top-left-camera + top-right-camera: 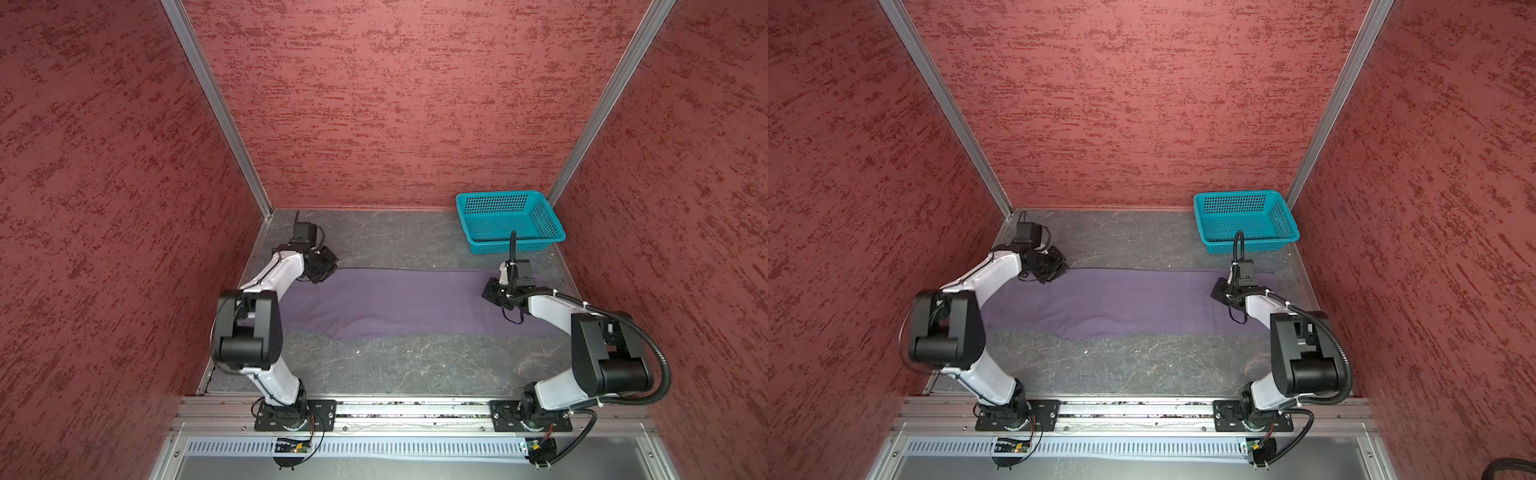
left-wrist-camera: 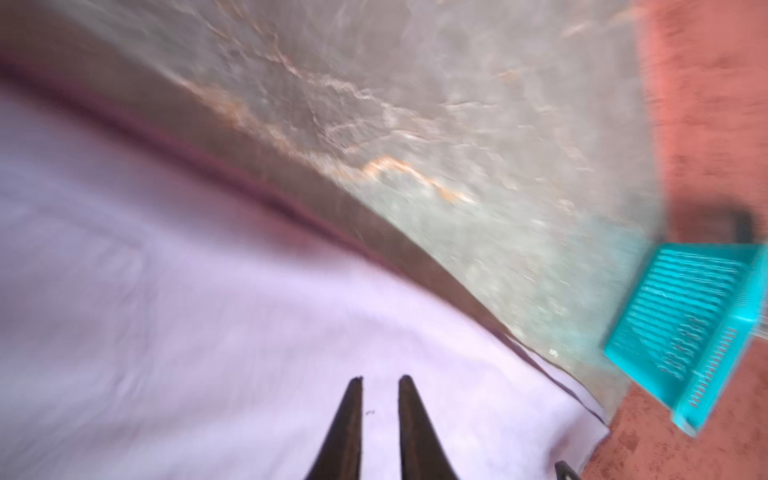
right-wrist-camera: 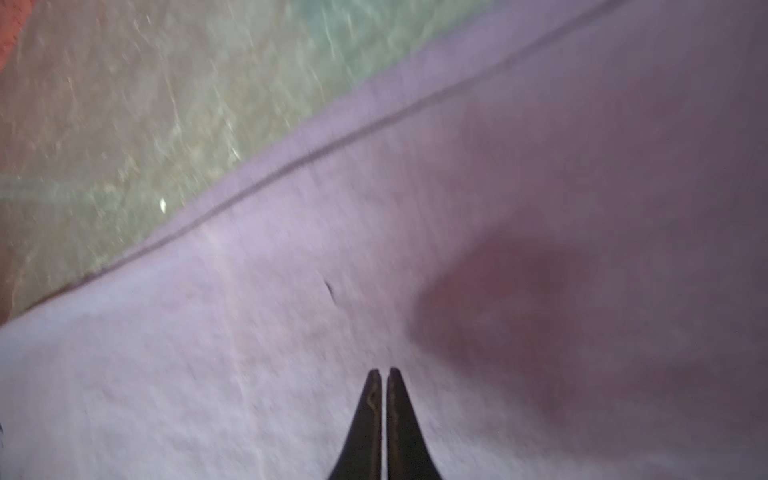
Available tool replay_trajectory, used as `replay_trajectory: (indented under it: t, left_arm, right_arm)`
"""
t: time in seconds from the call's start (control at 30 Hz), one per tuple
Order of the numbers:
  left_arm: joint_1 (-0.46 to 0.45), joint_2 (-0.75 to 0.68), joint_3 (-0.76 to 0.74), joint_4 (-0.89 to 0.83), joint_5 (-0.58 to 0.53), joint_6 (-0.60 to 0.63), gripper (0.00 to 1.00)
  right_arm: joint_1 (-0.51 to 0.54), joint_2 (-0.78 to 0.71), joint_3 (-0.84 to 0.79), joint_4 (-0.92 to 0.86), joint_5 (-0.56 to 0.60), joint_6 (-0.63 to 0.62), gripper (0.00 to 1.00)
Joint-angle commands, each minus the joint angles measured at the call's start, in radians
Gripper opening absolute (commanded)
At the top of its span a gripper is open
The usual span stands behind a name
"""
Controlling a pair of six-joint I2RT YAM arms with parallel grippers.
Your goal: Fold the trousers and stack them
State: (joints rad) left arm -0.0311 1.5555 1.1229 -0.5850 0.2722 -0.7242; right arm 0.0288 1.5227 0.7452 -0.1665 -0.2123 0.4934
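The trousers (image 1: 395,303) (image 1: 1121,303) are lying flat as one long muted-purple band across the grey table (image 1: 395,365), running left to right between the two arms, with the near edge bulging a bit toward the left half. The left gripper (image 1: 318,277) (image 1: 1050,276) is hanging over the left part of the band, right at its far edge. In the left wrist view the left gripper (image 2: 380,378) is showing its fingers (image 2: 349,415) parted by a narrow gap, with only cloth (image 2: 208,311) behind and nothing pinched. The right gripper (image 1: 488,291) (image 1: 1219,291) is sitting over the right part of the band. In the right wrist view it (image 3: 384,370) is showing fingers barely parted, just a slit, gripping nothing, with cloth (image 3: 374,270) filling most of the frame and a seam or layer edge running near the cloth border. Both wrist views are blurring, so whether the tips are touching fabric is unclear. The teal basket (image 1: 515,245) (image 1: 1258,246) (image 2: 685,324) is standing in the far right corner, apart from the trousers.
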Motion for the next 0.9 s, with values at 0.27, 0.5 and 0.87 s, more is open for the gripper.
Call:
replay_trajectory:
  t: [0.27,0.5,0.87]
  left_arm:
    - [-0.253,-0.315,-0.148,0.037,-0.152,0.147,0.29]
    - [-0.369,-0.252,-0.071,0.039,-0.149,0.194,0.34]
    - [-0.572,-0.301,-0.024,0.191,-0.267,0.239,0.99]
  right_arm:
    - [-0.263,-0.157,0.074,-0.463,0.202,0.008,0.39]
    - [-0.388,-0.315,-0.04,-0.47,0.154,0.077,0.66]
    - [-0.497,-0.341,-0.091,-0.453,0.156,0.005,0.75]
